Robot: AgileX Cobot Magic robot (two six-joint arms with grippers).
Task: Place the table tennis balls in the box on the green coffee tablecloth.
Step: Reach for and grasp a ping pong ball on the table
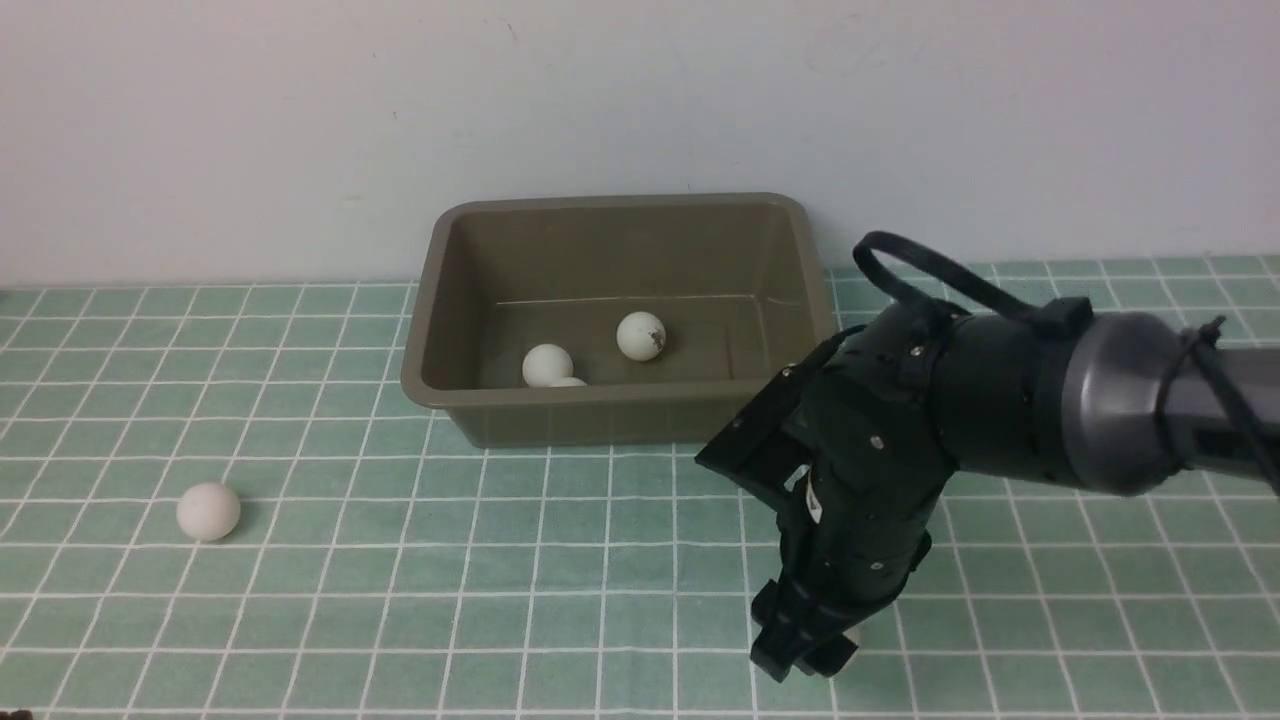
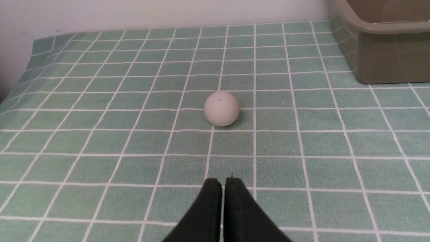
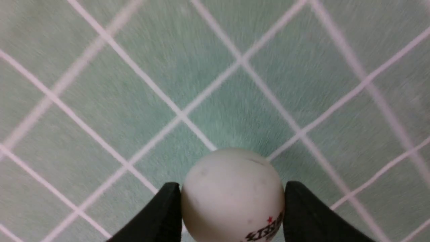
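The olive-brown box (image 1: 620, 398) stands at the back of the green coffee tablecloth (image 1: 560, 570), with three table tennis balls in it: one (image 1: 641, 335) mid-floor and two (image 1: 547, 365) by the front wall. Another ball (image 1: 208, 511) lies on the cloth at the left, just ahead of my left gripper (image 2: 223, 183), which is shut and empty; that ball (image 2: 221, 109) does not touch it. My right gripper (image 1: 805, 660) points down at the cloth near the front edge. Its fingers (image 3: 168, 205) press both sides of a logo-printed ball (image 3: 231, 198).
The pale wall runs right behind the box. In the left wrist view the box corner (image 2: 386, 57) sits at one side and the cloth's far edge meets the wall. My right arm (image 1: 1100, 400) reaches in from the right, in front of the box's right end.
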